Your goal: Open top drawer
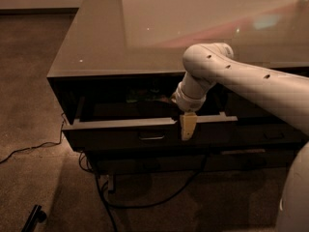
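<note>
Now our gripper (pixel 188 125) rests on the drawer's (pixel 111 132) crosswise front edge, beside the handle (pixel 151 137) — open, not clamped.

Cables (pixel 140 207) lie on the carpet (pixel 29 105); tool (pixel 188 125) at the top drawer's (pixel 120 123) front.

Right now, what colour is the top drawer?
Dark grey: top drawer, camera view; gripper on its edge.

Single cam, high, angled down at desk (pixel 96 52) front, mid-range; tool (pixel 188 126) centre-frame at top drawer (pixel 116 135) front edge.
</note>
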`<state>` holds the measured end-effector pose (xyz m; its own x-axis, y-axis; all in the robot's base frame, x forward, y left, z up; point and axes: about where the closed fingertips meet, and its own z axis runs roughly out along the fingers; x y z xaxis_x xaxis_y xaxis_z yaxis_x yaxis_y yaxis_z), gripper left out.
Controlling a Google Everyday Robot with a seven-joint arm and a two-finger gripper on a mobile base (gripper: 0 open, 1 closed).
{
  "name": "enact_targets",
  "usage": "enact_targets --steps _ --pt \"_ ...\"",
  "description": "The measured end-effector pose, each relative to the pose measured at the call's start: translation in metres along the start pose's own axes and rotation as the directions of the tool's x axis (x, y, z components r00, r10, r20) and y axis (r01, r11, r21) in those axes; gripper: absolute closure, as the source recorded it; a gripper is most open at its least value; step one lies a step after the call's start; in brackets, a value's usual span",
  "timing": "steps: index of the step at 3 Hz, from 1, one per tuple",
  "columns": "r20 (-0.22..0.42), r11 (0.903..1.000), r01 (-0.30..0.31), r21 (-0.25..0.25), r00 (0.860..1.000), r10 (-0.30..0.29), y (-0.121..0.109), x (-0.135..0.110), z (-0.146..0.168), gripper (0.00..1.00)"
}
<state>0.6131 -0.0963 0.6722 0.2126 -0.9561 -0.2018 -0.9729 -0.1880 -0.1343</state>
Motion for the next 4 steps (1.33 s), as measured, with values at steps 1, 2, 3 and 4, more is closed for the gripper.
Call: enact_targets --steps 1,2,3,4 --pt "0.0 1.0 0.0 0.0 1.0 0.0 0.0 0.0 0.0 0.0" --pt "0.015 0.9998 0.022 -0.001 1.0 -0.022 0.005 -0.005 0.005 0.0" --pt "0.01 0.9993 0.038 -0.008 0.999 -0.038 0.023 -0.01 0.011 0.0" --pt "-0.01 0.9987 0.044 -0.027 0.999 -0.044 0.052 -0.006 0.015 0.0"
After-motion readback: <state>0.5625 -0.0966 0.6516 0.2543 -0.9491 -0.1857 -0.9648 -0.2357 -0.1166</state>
